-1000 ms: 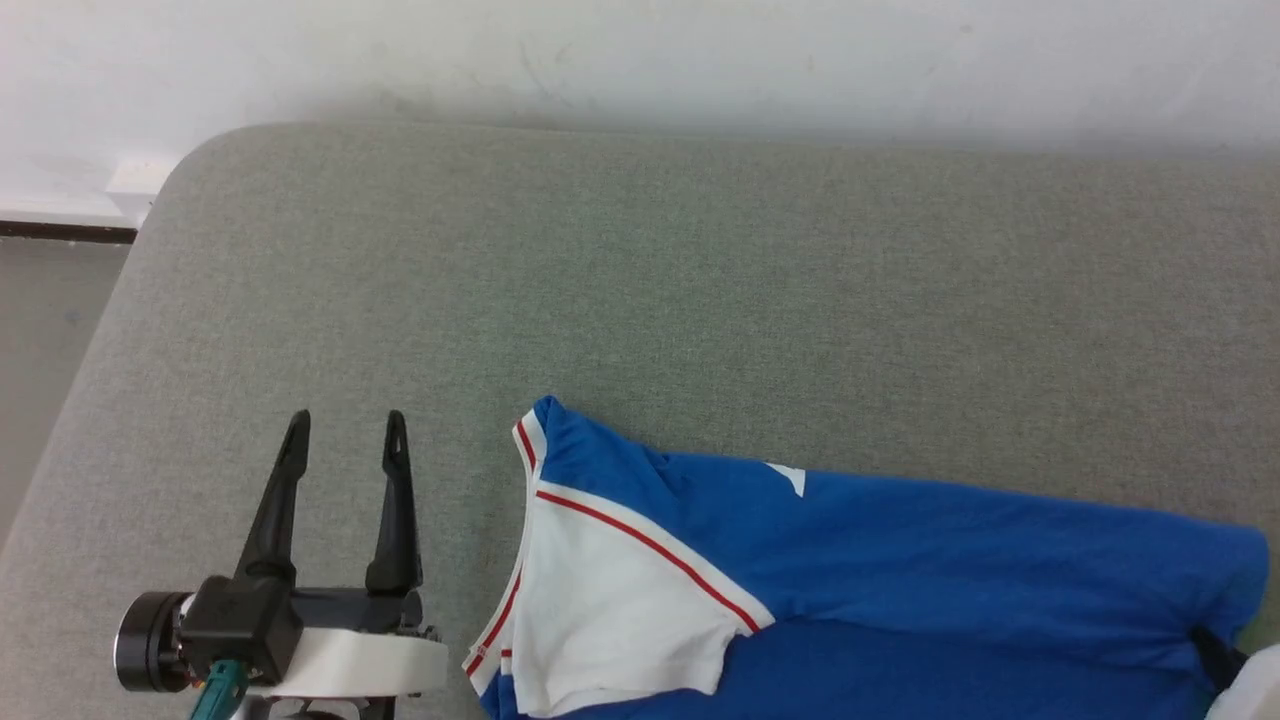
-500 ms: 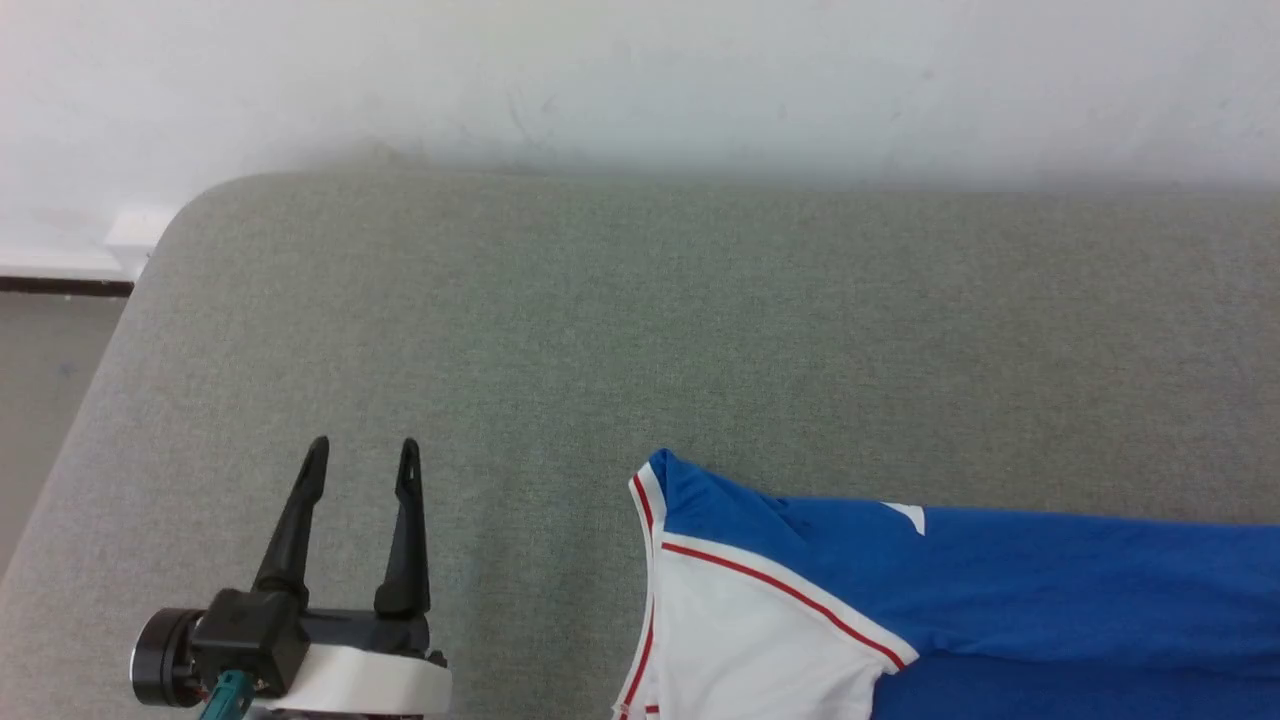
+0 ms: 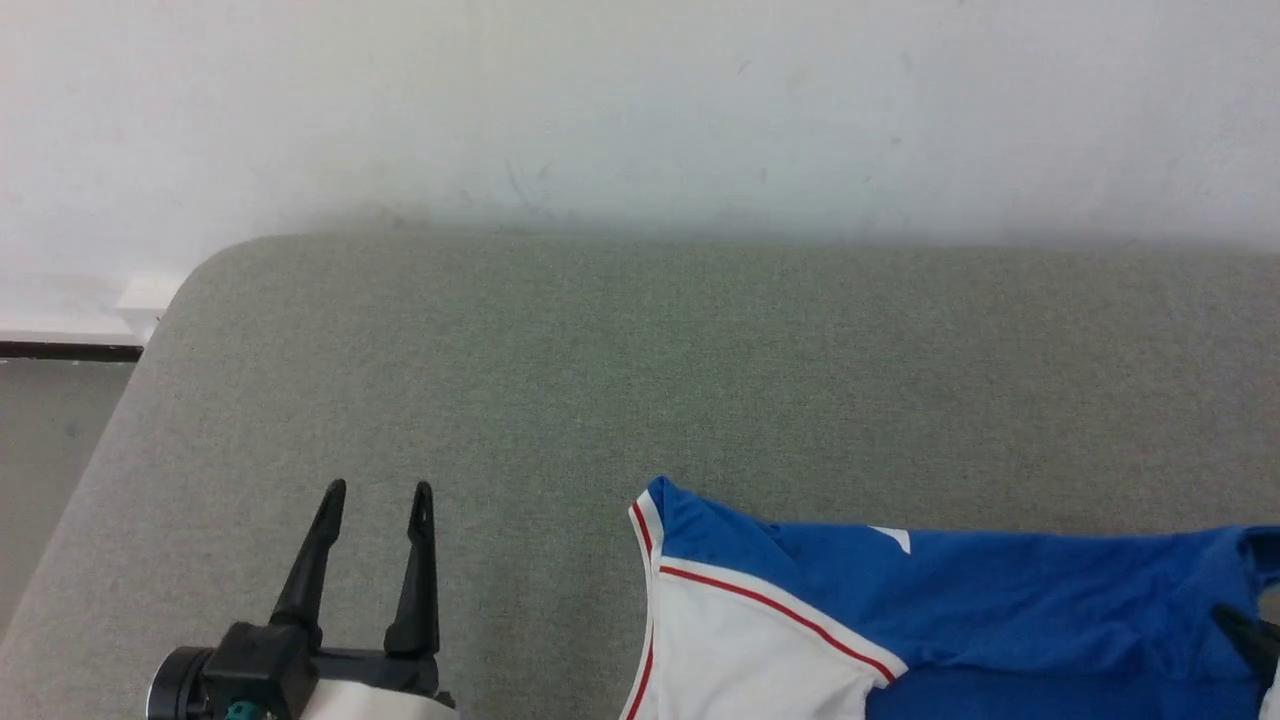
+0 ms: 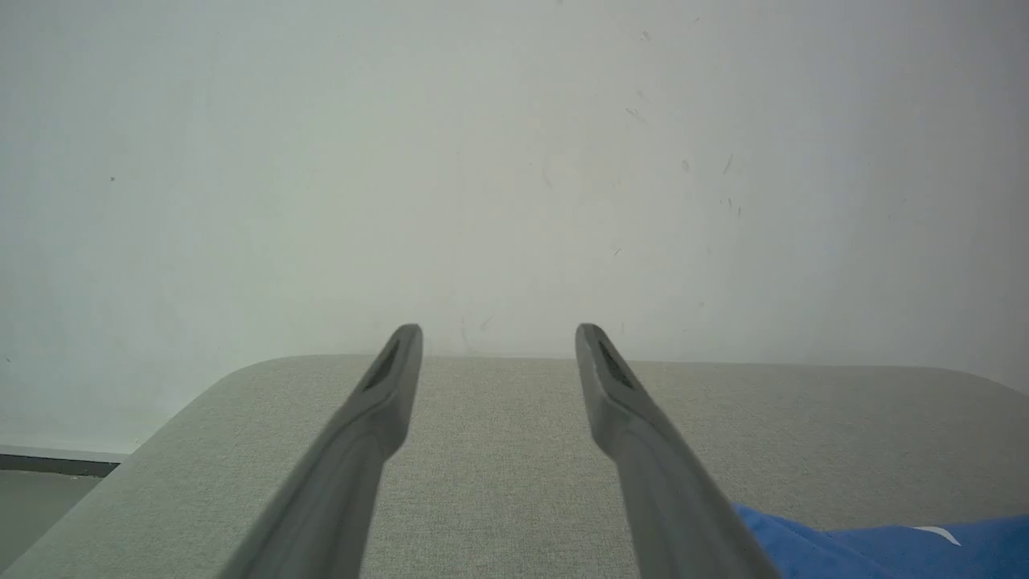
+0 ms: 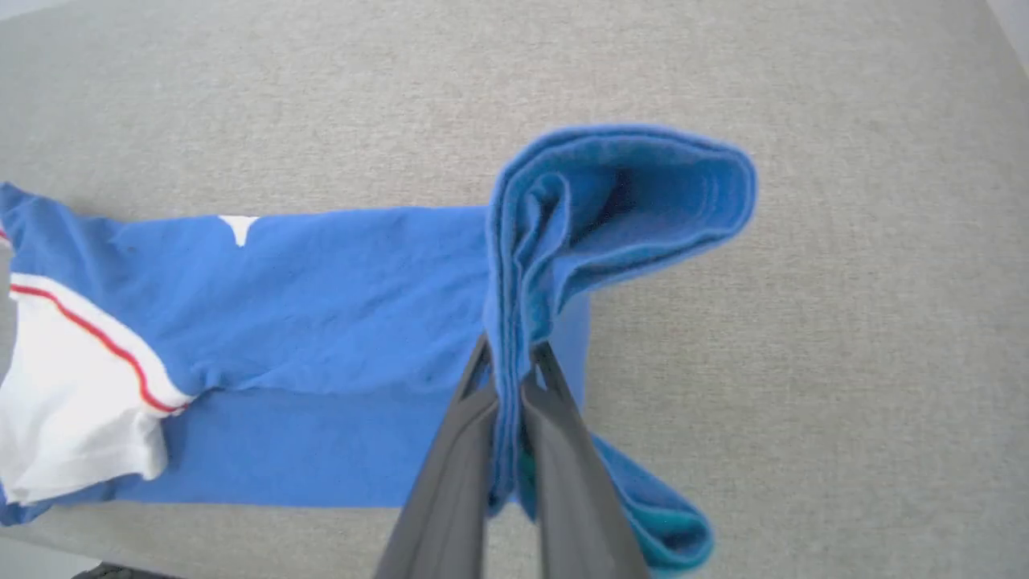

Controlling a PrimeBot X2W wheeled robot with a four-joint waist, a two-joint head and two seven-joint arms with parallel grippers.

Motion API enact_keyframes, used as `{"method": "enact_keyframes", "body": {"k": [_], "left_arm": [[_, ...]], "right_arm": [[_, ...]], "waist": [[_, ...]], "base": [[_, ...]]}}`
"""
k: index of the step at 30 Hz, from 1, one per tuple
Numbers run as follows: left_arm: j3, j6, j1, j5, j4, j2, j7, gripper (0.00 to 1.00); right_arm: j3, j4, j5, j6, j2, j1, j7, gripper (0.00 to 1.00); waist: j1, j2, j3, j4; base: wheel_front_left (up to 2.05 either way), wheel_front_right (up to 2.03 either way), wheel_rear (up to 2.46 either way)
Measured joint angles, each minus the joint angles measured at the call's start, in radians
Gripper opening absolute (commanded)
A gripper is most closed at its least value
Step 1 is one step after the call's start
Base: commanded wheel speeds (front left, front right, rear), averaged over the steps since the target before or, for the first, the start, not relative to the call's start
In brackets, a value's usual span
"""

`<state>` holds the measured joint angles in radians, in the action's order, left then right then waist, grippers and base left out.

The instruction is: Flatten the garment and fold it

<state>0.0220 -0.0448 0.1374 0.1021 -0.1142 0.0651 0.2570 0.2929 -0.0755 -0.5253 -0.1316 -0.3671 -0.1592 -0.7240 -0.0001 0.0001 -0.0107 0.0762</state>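
Listing one shirt (image 3: 1000, 590), bright blue, spread along the near part of the worktop (image 3: 700, 380), short of its rounded left corner. White sleeve (image 3: 740, 650) with thin red stripe, flat on the worktop at the shirt's left end; small white print mark on the blue farther in. Right end of shirt raised from the worktop in a doubled fold, several layers thick, looped over. Right claw (image 5: 510, 354): clamped together on that raised fold, cloth pinched between both fingers (image 5: 450, 482), a further flap drooping below them toward the worktop. Left claw (image 3: 379, 487): fingers apart, holding nothing, poised over bare worktop near its left corner, clear of the shirt, pointing toward the far edge. Worktop covered in grey-green woven cloth. Pale wall (image 3: 640, 100) rising behind the worktop's far edge, lightly scuffed. Strip of floor (image 3: 50, 450) beside the worktop's left edge, dark line along the wall's foot there.
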Motion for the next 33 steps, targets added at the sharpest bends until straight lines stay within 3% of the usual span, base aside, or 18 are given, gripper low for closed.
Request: {"method": "enact_keyframes", "body": {"k": [4, 12, 18, 25, 26, 27, 33], "left_arm": [[-0.001, -0.008, 0.005, 0.000, 0.000, -0.004, 0.000, 1.00], [-0.010, -0.017, 0.005, 0.002, -0.001, -0.009, 0.000, 1.00], [-0.002, -0.017, -0.005, 0.002, -0.001, -0.009, 0.000, 1.00], [0.015, -0.017, -0.034, 0.005, 0.004, -0.010, 0.000, 1.00], [0.015, -0.017, -0.037, 0.005, 0.005, -0.010, 0.000, 1.00], [0.015, -0.017, -0.038, 0.005, 0.006, -0.010, 0.000, 1.00], [0.013, -0.017, -0.042, 0.009, 0.014, -0.010, 0.000, 1.00]], "right_arm": [[-0.057, -0.143, -0.057, 0.000, 0.014, -0.031, -0.085, 0.00], [-0.247, -0.270, -0.130, 0.000, 0.160, 0.033, -0.175, 0.00], [-0.371, -0.205, -0.141, 0.000, 0.269, 0.126, -0.167, 0.00], [-0.475, -0.011, -0.098, 0.000, 0.301, 0.186, -0.081, 0.00], [-0.485, 0.019, -0.094, 0.000, 0.304, 0.192, -0.065, 0.04], [-0.495, 0.047, -0.080, 0.000, 0.304, 0.199, -0.048, 1.00], [-0.575, 0.152, -0.086, 0.000, 0.308, 0.240, 0.042, 1.00]], "waist": [[0.0000, 0.0000, -0.005, 0.013], [0.0000, 0.0000, 0.004, 0.050], [0.0000, 0.0000, 0.023, 0.088], [0.0001, 0.0000, 0.050, 0.141], [0.0001, 0.0000, 0.054, 0.149], [0.0001, 0.0000, 0.057, 0.155], [0.0002, 0.0000, 0.078, 0.178]], "base": [[0.00, 0.00, 0.00], [0.00, 0.00, 0.00], [0.00, 0.00, 0.00], [0.00, 0.00, 0.00], [0.00, 0.00, 0.00], [0.00, 0.00, 0.00], [0.00, 0.00, 0.00]]}}
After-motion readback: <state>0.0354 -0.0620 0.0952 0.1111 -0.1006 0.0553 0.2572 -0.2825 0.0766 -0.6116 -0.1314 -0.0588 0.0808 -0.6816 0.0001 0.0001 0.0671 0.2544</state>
